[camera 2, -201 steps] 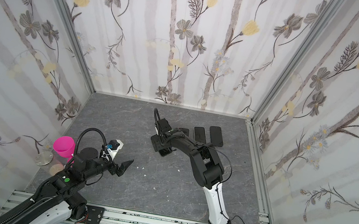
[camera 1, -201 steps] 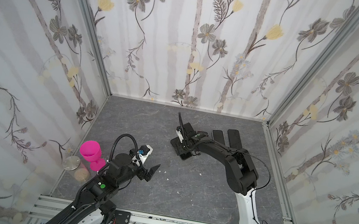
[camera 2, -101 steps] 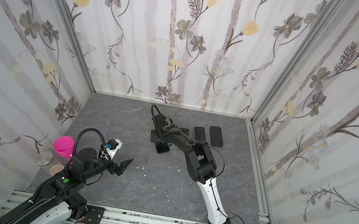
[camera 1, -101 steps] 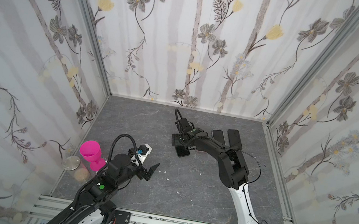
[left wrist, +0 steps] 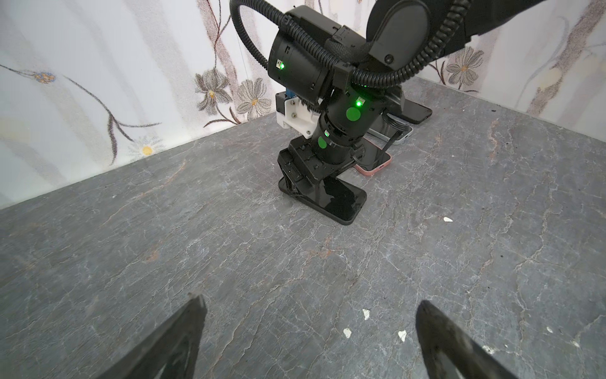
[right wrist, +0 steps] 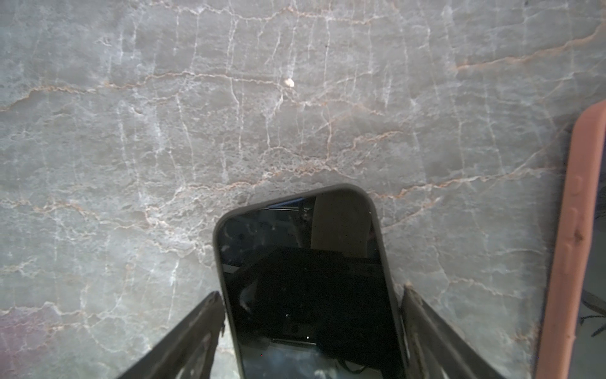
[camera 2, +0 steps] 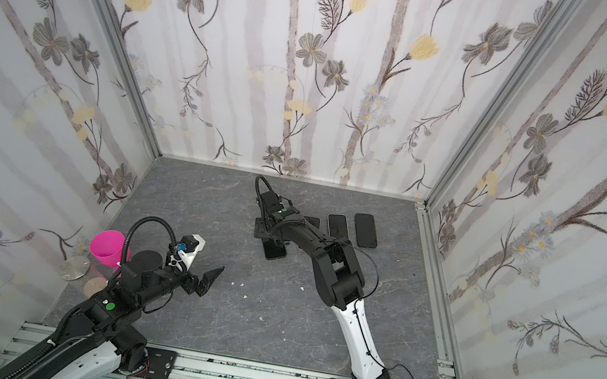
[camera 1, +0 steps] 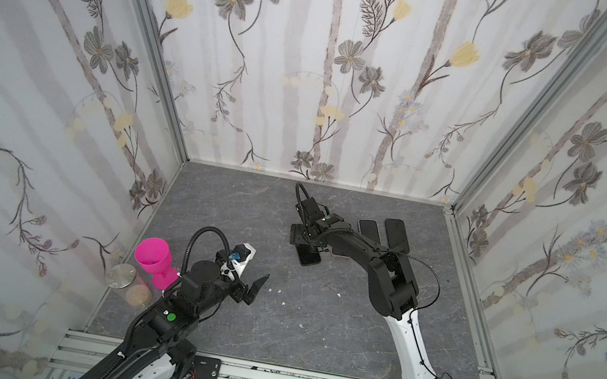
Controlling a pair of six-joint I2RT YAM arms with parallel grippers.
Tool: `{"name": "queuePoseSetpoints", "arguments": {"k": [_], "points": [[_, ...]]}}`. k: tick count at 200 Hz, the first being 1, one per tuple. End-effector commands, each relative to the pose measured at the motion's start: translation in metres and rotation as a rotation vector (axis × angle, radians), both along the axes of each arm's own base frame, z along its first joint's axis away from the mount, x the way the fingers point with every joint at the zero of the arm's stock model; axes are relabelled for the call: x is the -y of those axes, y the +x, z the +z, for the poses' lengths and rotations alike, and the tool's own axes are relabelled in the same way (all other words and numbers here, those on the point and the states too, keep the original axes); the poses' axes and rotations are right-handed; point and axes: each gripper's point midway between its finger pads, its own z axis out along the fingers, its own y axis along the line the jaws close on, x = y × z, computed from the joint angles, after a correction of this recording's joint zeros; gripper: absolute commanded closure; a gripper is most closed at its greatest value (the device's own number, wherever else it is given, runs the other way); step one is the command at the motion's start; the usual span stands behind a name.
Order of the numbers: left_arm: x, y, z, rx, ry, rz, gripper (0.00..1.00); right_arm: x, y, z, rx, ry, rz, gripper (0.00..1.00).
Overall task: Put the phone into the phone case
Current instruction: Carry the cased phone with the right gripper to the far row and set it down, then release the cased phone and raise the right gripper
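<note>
**Status.** The phone lies flat on the table, screen up. It sits just beside the pink case, on that case's side toward the left arm. In the right wrist view a dark raised rim runs round the screen. It reads as a dark case fitted round the handset, though one end is hidden under the wrist.

**Right end effector**. It is lowered over one end of the phone, near the pink case. The fingers stand wide, one along each long edge, at or just off it. Whether they clamp the phone cannot be told.

**Left end effector**. Its fingers are spread wide and hold nothing. It hangs over bare table, well apart from the pink case.

**Step in hand.** This is judged to be the close of seating: the phone appears to be in its dark case, or nearly so.

**Next move.**
1. Confirm that every corner sits below the rim.
2. If a corner stands proud, press down on it and steady the opposite edge with the left end effector.
3. Otherwise, lift the right end effector straight up, clear of both long edges. Do not drag the phone toward the pink case.
</note>
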Motion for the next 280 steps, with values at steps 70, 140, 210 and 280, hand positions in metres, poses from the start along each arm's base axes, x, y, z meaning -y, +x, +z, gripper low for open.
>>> {"name": "queuePoseSetpoints", "arguments": {"k": [70,140,210,280], "points": [[-0.001,0.003,0.009,0.036,-0.022,0.01,0.0,0.019,-0.008,-0.023,-0.027,-0.146,-0.004,0.16],[-0.001,0.003,0.009,0.038,-0.02,0.013,0.0,0.034,0.01,-0.036,-0.044,-0.122,-0.069,0.2],[-0.001,0.004,0.009,0.04,-0.017,0.016,0.0,0.028,0.033,-0.007,0.0,-0.015,-0.1,0.21],[-0.002,0.018,0.03,0.029,-0.057,0.073,0.0,0.033,0.04,0.084,0.137,0.041,-0.115,0.11]]}}
